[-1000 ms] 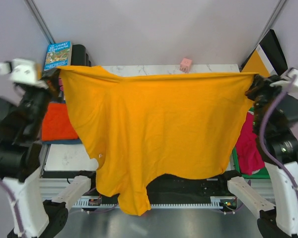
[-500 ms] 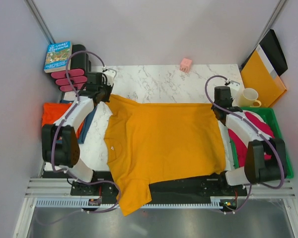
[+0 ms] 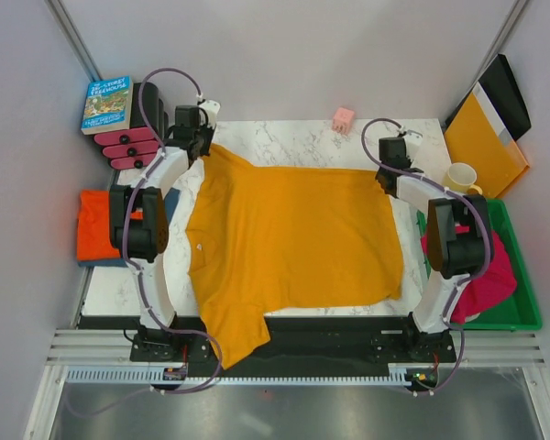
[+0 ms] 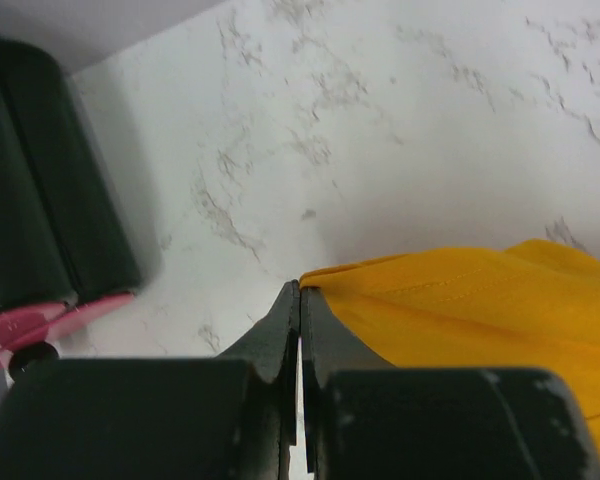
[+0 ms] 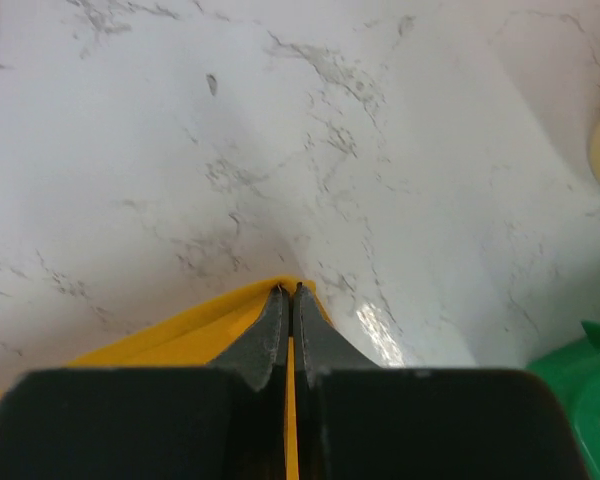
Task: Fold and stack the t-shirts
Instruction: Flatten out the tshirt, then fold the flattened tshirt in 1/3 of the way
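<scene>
While the red-orange shirt [image 3: 96,225] at the far left looks flat and squared off, as if folded, on something blue, the mustard-yellow shirt [image 3: 293,238] is only at the spreading stage. The left gripper [image 4: 299,290] is clenched on its far left corner, a little above the marble table [image 3: 293,142]. The shirt lies open across the middle of the table, mostly smooth, with a few soft ripples and no fold in it yet. Its neck points left, and one sleeve hangs over the near edge. The right gripper [image 5: 288,292] is pinched tight on the far right corner. Further right, the pink shirt [image 3: 495,275] sits crumpled in the green bin [image 3: 522,302], untouched. By my reading, every fold of the yellow shirt, the pink shirt and the stacking remain.
</scene>
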You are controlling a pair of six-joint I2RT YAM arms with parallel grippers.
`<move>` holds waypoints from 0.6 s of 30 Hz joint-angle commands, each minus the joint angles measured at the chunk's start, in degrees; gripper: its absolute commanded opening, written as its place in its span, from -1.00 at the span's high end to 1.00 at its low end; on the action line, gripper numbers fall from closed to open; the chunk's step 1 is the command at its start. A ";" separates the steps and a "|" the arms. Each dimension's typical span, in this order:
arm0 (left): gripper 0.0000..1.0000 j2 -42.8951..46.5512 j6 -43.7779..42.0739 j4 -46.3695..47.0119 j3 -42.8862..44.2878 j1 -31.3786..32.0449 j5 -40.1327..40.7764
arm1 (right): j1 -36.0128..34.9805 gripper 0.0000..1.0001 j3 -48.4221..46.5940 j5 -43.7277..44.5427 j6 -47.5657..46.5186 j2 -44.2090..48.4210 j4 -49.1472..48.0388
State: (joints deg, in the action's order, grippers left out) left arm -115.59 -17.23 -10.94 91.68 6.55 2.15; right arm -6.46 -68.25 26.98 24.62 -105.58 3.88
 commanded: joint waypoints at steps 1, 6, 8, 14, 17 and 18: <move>0.96 -5.95 -2.45 -0.47 13.06 -0.57 2.86 | 0.66 1.00 -8.29 2.02 -0.28 -5.42 -0.98; 0.96 -13.60 -2.98 -3.56 25.82 -0.57 3.38 | 0.66 1.00 -16.54 2.02 -1.15 -11.56 1.12; 0.96 -15.88 -3.16 -4.44 29.32 -0.48 3.73 | 0.83 1.00 -18.84 2.28 -1.42 -13.24 1.92; 0.96 -18.88 -3.24 -4.62 33.74 -0.48 5.32 | 1.10 1.00 -25.96 2.55 -3.09 -18.52 3.15; 0.96 -19.32 -2.80 -4.53 34.18 -0.48 5.76 | 1.19 1.00 -29.13 2.72 -3.61 -21.06 4.38; 0.96 -19.50 -2.54 -4.18 34.18 -0.48 6.02 | 1.19 1.00 -30.18 2.81 -3.62 -21.68 4.38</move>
State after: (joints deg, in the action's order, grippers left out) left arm -134.50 -18.39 -15.97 122.85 6.48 5.69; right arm -5.89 -93.51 27.51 22.39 -124.81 6.96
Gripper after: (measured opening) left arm 0.023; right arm 0.013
